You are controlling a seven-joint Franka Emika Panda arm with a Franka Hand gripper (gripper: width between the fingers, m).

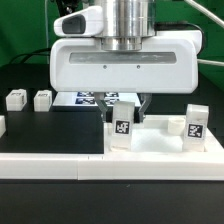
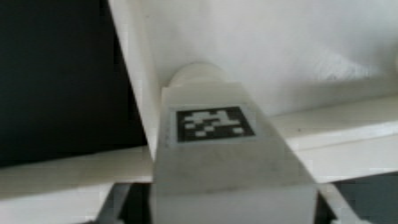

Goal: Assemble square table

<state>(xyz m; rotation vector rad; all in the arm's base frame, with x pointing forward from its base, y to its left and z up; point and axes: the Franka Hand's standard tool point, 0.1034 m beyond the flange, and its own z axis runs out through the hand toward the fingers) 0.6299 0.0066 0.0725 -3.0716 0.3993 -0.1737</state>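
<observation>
A white table leg (image 1: 122,126) with a black-white tag stands upright at the near left corner of the square white table top (image 1: 160,146). My gripper (image 1: 127,112) comes down over it from above, one dark finger on each side. In the wrist view the leg (image 2: 217,125) fills the gap between the fingers (image 2: 125,203) and they lie against its sides, so the gripper (image 2: 221,206) is shut on it. The top's raised rim (image 2: 347,135) runs behind the leg. A second tagged leg (image 1: 194,123) stands on the top at the exterior view's right.
Two more small white legs (image 1: 15,99) (image 1: 42,99) lie on the black table at the exterior view's left. The marker board (image 1: 88,98) lies behind the gripper. A long white rail (image 1: 50,166) runs along the front edge.
</observation>
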